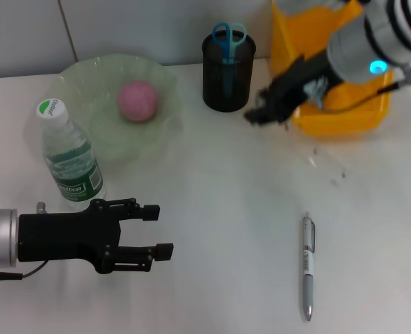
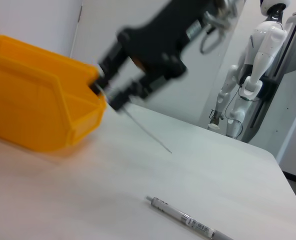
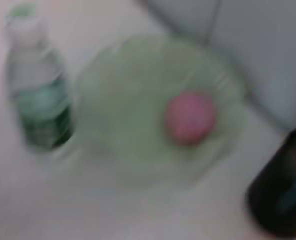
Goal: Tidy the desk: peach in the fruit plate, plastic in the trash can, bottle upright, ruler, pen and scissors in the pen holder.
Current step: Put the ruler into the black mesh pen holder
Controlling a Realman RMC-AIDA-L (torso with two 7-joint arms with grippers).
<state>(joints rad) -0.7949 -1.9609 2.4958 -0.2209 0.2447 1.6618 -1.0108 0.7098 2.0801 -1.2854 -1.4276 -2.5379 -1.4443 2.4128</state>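
Observation:
My right gripper (image 1: 254,115) hovers between the black mesh pen holder (image 1: 228,73) and the yellow trash can (image 1: 344,104), shut on the clear ruler (image 2: 148,131), which slants down from its fingertips. Blue scissors (image 1: 229,36) stand in the holder. The pink peach (image 1: 137,101) lies in the pale-green fruit plate (image 1: 87,83). The bottle (image 1: 69,156) stands upright at the left. A silver pen (image 1: 307,264) lies on the desk (image 1: 219,181) at the front right. My left gripper (image 1: 162,231) rests open and empty near the bottle. The bottle and the trash can are plastic.
A white wall runs along the back edge of the desk. In the left wrist view a white humanoid robot (image 2: 258,65) stands beyond the desk's far side.

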